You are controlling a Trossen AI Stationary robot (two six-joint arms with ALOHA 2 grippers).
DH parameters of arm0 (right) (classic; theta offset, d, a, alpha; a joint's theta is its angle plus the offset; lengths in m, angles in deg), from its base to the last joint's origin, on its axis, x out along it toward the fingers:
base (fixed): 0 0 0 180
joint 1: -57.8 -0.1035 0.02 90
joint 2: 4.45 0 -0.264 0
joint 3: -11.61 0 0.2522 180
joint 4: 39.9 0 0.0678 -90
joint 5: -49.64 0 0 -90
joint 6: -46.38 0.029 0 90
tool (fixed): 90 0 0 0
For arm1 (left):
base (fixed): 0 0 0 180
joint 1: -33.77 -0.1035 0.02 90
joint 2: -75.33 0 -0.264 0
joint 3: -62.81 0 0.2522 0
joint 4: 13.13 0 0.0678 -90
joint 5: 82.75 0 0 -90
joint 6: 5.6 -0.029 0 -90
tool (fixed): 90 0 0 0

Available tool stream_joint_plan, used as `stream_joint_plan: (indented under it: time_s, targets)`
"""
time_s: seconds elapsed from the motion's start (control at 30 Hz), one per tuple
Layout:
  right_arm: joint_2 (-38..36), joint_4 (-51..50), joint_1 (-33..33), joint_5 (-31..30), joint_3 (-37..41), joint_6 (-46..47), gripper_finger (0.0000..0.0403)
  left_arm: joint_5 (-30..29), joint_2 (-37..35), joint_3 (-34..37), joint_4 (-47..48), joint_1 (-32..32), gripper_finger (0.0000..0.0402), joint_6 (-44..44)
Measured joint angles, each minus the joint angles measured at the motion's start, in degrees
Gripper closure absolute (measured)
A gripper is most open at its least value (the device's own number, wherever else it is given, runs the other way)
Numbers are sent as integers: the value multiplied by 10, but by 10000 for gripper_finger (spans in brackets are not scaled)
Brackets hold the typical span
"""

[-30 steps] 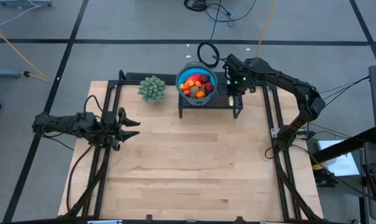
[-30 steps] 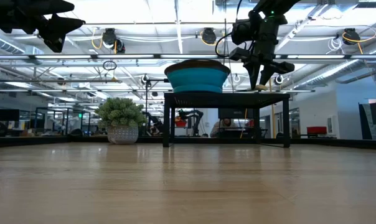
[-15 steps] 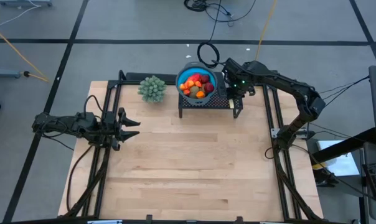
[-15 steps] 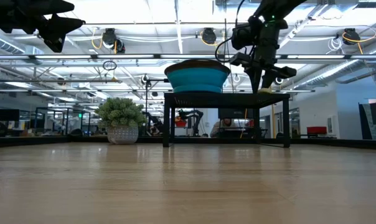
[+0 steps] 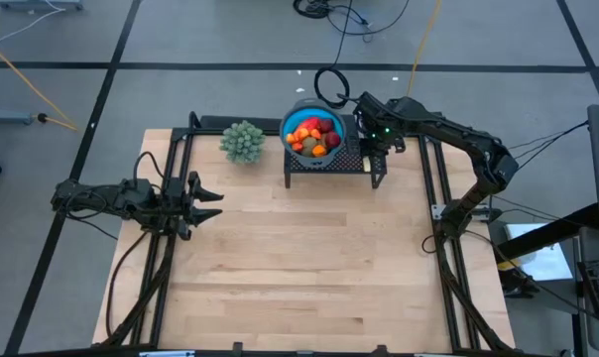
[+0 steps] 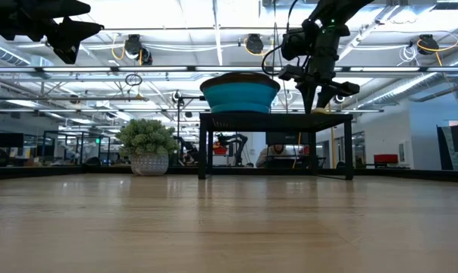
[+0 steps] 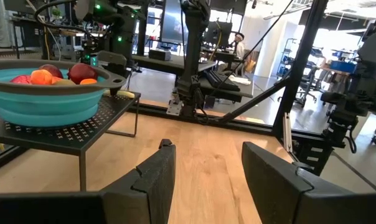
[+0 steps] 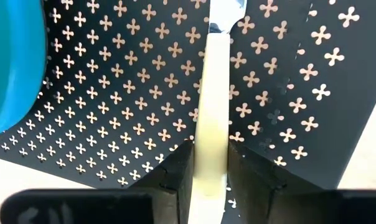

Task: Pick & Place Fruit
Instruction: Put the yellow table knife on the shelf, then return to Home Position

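The fruit (image 5: 314, 134), red, orange and olive pieces, lies piled in a blue bowl (image 5: 290, 127) on a black perforated rack (image 5: 344, 162) at the table's far middle. It also shows in the left wrist view (image 7: 57, 73). My right gripper (image 5: 372, 149) is down at the rack's right part, beside the bowl, part open around a pale yellowish knife (image 8: 213, 81). My left gripper (image 5: 212, 194) is open and empty above the table's left side. My right gripper has the knife's pale handle (image 8: 211, 124) between its two fingers (image 8: 178, 165), one on each long side, near the handle's free end. The fingers come from above, pointing down. The knife lies flat on the rack, its metal blade (image 8: 225, 12) pointing away from the gripper.
A green bushy plant (image 5: 243, 141) in a pale pot stands left of the rack at the far edge. The wide wooden tabletop (image 5: 299, 258) spreads in front of the rack. Black frame rails (image 5: 171, 169) run along both sides of the table.
My right gripper has barely moved, staying at the knife's handle. The bowl and the fruit have not moved.
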Motion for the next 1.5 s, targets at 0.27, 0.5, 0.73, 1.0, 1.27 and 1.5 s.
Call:
stream_joint_plan:
  time_s: [0.27,0.5,0.73,1.0,1.27,1.5]
  targets:
    - [0,2,0,1,0,0,288,0,0,0,0,0,218,-2]
    - [0,11,0,14,0,-2,269,0,0,0,0,0,218,-3]
    - [0,12,1,31,0,0,275,0,0,0,0,0,218,-3]
    - [0,11,1,45,0,-1,279,0,0,0,0,0,218,-2]
    - [0,11,2,46,0,-9,281,0,0,0,0,0,218,1]
    - [-26,15,7,59,0,-15,284,0,0,0,0,0,218,2]
